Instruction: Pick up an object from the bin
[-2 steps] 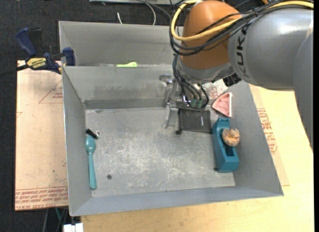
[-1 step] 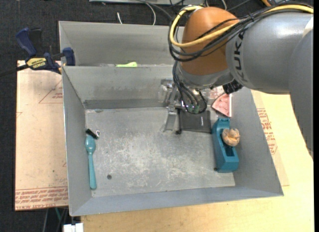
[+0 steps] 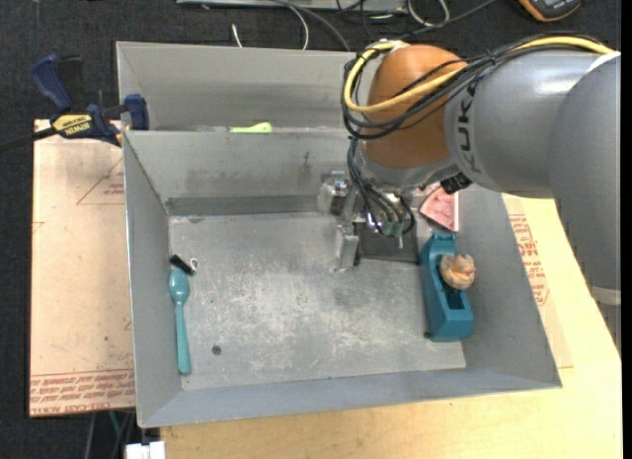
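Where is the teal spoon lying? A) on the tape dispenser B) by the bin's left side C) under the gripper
B: the spoon lies by the left side of the bin, apart from the gripper mid-bin and the tape dispenser at the right.

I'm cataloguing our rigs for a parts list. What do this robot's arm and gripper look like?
A rounded silver-grey arm with dark lettering, an orange dome-shaped cover at the wrist looped by yellow and black cables, and a small grey metal gripper with wiring beneath.
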Action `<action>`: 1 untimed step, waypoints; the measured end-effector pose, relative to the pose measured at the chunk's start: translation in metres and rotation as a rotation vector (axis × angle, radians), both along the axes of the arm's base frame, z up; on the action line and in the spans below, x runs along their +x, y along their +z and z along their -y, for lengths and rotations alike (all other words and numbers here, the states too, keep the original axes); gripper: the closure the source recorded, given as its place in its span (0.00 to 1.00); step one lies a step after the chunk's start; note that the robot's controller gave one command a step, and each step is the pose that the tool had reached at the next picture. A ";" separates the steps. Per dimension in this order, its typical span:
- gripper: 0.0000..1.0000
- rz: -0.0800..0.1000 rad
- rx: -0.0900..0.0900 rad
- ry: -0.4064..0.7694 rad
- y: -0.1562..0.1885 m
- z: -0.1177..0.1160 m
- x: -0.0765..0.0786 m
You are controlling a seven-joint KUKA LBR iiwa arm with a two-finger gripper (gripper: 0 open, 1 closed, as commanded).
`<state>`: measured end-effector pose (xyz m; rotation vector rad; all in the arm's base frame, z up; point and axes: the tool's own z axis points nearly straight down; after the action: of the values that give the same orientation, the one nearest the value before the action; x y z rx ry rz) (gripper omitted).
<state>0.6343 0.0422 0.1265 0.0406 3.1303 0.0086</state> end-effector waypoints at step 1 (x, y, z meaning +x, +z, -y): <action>0.00 -0.009 0.002 -0.026 0.003 0.022 -0.009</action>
<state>0.6250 0.0201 0.1293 0.0822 3.1382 0.0112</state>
